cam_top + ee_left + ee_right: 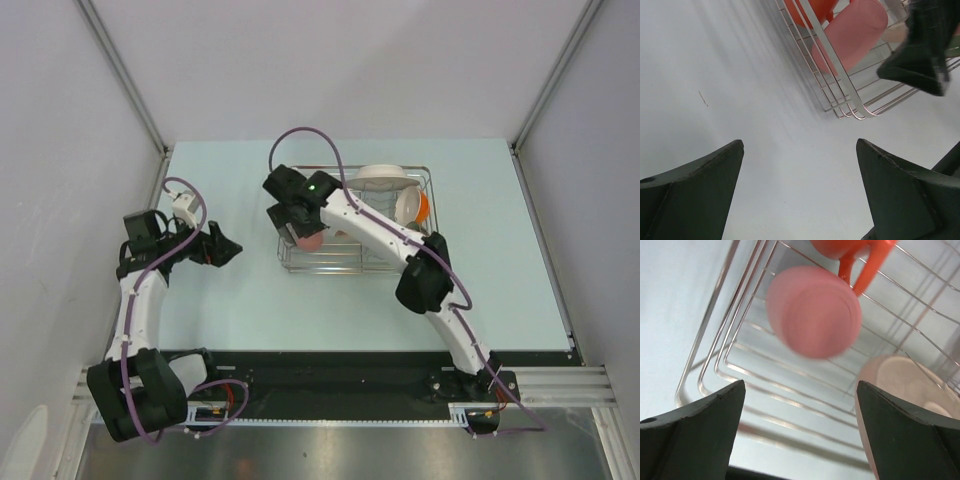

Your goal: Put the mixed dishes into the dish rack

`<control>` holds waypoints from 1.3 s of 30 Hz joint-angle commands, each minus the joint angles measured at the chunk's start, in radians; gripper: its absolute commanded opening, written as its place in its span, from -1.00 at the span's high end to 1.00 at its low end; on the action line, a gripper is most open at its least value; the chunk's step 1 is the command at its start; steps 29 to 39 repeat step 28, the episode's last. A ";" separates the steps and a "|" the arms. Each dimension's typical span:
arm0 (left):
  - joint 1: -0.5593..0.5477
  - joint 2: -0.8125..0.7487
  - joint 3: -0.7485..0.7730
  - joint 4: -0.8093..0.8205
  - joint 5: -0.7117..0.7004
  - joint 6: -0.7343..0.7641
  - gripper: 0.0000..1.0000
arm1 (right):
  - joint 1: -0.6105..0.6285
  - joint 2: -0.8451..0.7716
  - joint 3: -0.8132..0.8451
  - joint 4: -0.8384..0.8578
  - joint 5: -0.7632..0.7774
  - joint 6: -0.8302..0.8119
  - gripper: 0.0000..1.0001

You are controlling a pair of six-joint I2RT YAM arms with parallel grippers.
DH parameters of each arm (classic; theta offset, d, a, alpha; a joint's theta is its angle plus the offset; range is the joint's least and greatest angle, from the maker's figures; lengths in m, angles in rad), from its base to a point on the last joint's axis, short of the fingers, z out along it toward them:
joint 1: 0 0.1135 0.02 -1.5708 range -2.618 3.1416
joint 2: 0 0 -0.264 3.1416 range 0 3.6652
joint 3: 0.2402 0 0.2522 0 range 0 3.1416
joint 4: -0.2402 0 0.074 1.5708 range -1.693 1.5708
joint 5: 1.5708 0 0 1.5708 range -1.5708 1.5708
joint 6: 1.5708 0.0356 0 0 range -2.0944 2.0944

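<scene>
The silver wire dish rack (pixel 350 262) stands mid-table. A salmon-pink cup (pixel 812 310) stands upside down in the rack's left end, and beside it is an orange cup (pixel 860 260) with a handle. A cream-and-pink plate (pixel 900 385) stands at the right of the wrist view. My right gripper (pixel 800 390) hovers open just above the pink cup (pixel 312 241), holding nothing. A white dish (pixel 385 175) and a white-and-orange bowl (pixel 415 208) sit at the rack's far right. My left gripper (pixel 232 250) is open and empty over bare table left of the rack (pixel 850 100).
The right arm (pixel 400 245) crosses diagonally over the rack. In the left wrist view the right gripper's dark finger (pixel 920 55) hangs over the rack's corner by the pink cup (pixel 850 35). White walls enclose the pale table (pixel 500 290) on three sides.
</scene>
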 commanded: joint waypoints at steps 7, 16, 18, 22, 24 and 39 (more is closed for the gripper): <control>-0.004 -0.049 0.009 0.015 -0.041 0.000 -0.99 | 0.038 -0.474 -0.280 0.068 0.099 0.005 -1.00; -0.103 -0.066 0.001 0.009 -0.150 0.016 -0.99 | -0.057 -0.883 -0.826 0.277 0.030 0.074 -1.00; -0.116 -0.068 0.004 0.015 -0.158 0.005 -0.99 | -0.064 -0.923 -0.914 0.300 0.030 0.086 -1.00; -0.131 -0.057 0.021 0.012 -0.173 -0.006 -0.98 | -0.054 -0.965 -0.968 0.307 0.085 0.094 -1.00; -0.140 -0.062 0.021 0.011 -0.181 -0.011 -0.98 | -0.057 -0.982 -0.983 0.321 0.087 0.084 -1.00; -0.148 -0.074 0.017 0.015 -0.198 -0.012 -0.99 | -0.076 -0.991 -0.989 0.332 0.082 0.084 -0.99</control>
